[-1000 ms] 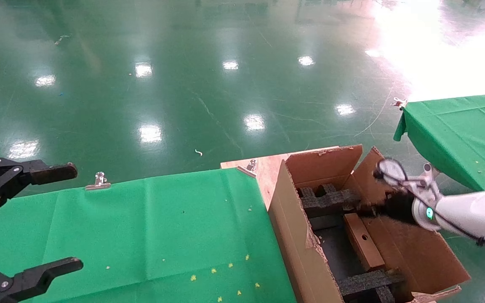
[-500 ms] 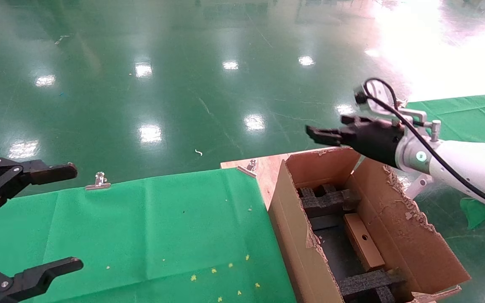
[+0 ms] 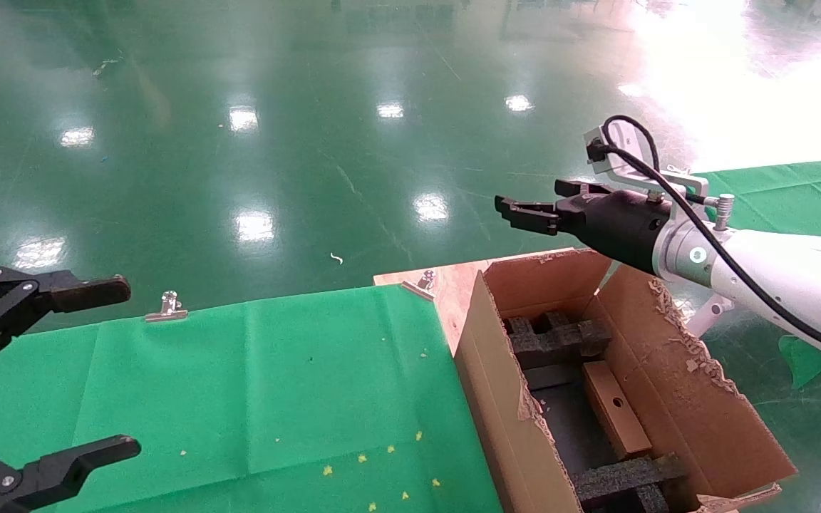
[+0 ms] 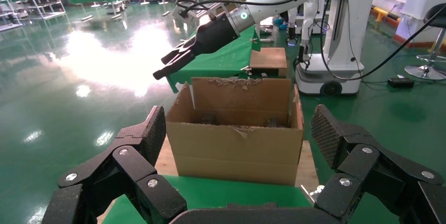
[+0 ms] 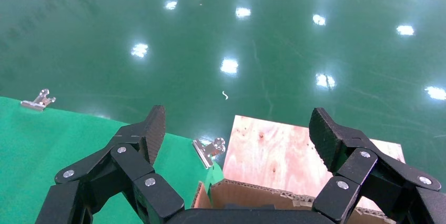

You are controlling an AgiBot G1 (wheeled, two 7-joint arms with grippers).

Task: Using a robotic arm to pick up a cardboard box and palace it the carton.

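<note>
A: In the carton (image 3: 496,399), item one: the box (image 3: 613,410). Where do you log it?

B: On the carton floor, hole side up, between the two foam blocks (image 3: 556,338) and next to the right-hand wall. Nothing is touching it.

A: Item two: the arm (image 3: 774,263). What has changed?

B: A second ago I had it down inside the carton by the box. Now it is up and clear, above the far flap. Its claw (image 3: 524,212) points out over the floor, fingers spread wide, carrying nothing.

A: Meaning?

B: I judge the box placed and the arm backing away. One check is left: that the box sits flat.

A: Items three and four?

B: Left gripper (image 3: 125,367): parked over the green cloth (image 3: 275,370), spread wide, empty. Right gripper (image 5: 237,124): spread wide and empty, above the carton's far edge and the plywood (image 5: 284,150)
</note>
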